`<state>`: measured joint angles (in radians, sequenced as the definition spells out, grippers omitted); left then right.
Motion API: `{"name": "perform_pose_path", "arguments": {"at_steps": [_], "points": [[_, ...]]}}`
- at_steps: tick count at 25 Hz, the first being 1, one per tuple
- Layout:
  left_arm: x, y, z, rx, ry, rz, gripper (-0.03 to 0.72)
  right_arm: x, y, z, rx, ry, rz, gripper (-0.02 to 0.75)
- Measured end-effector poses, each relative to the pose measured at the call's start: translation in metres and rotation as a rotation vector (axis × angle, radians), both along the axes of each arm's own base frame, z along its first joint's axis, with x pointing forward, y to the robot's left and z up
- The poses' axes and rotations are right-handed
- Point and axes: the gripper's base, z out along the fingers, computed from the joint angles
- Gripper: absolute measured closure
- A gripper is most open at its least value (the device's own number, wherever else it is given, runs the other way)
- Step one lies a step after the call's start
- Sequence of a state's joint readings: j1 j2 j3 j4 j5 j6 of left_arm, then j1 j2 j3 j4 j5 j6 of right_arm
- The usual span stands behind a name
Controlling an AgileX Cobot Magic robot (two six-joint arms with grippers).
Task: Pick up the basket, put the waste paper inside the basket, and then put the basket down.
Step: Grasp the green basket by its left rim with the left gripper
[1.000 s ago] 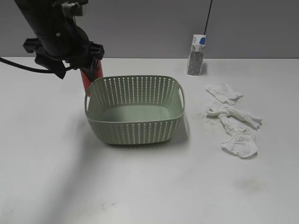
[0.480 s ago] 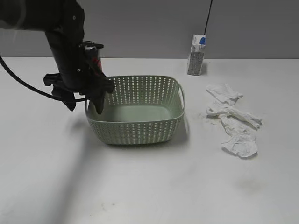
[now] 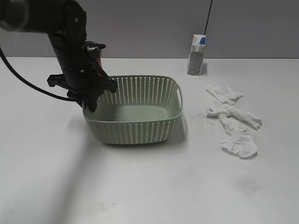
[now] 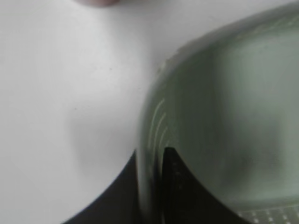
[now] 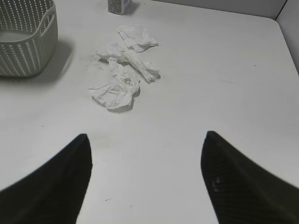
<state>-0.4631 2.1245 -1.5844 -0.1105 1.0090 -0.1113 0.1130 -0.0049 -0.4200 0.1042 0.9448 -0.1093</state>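
Note:
The pale green perforated basket [image 3: 140,123] stands on the white table left of centre. My left gripper [image 3: 91,100] is down at its left rim. In the left wrist view the two dark fingers [image 4: 150,154] straddle the basket wall [image 4: 224,116], one outside and one inside, closed tight on it. Several crumpled white waste paper wads [image 3: 233,119] lie on the table to the right of the basket, apart from it; they also show in the right wrist view [image 5: 121,70]. My right gripper [image 5: 145,140] is open and empty above bare table, nearer than the paper. The basket's corner shows at upper left [image 5: 23,46].
A small white-and-blue carton [image 3: 196,55] stands upright at the back, behind the paper, and shows at the top of the right wrist view [image 5: 117,4]. A red object [image 3: 96,60] stands behind the left arm. A black cable trails off to the left.
My left arm has come straight down onto the basket's left rim. The fingers closed over the wall, and the basket shifted slightly left.

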Motion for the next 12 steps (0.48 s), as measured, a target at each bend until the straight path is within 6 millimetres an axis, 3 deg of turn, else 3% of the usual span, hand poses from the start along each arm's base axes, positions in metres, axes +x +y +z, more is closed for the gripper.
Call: {"name": "perform_pose_path", "arguments": {"at_steps": [3,8,12], "points": [[0.001,-0.002,0.001,-0.021,0.0,0.027,0.685,0.0,0.0,0.0,0.0,0.0,0.0,0.187],[-0.003,-0.002,0.007,-0.03,0.029,0.068,0.688,0.0,0.0,0.0,0.0,0.0,0.0,0.187],[-0.01,-0.002,0.034,-0.077,0.006,0.08,0.688,0.0,0.0,0.0,0.0,0.0,0.0,0.187]]}}
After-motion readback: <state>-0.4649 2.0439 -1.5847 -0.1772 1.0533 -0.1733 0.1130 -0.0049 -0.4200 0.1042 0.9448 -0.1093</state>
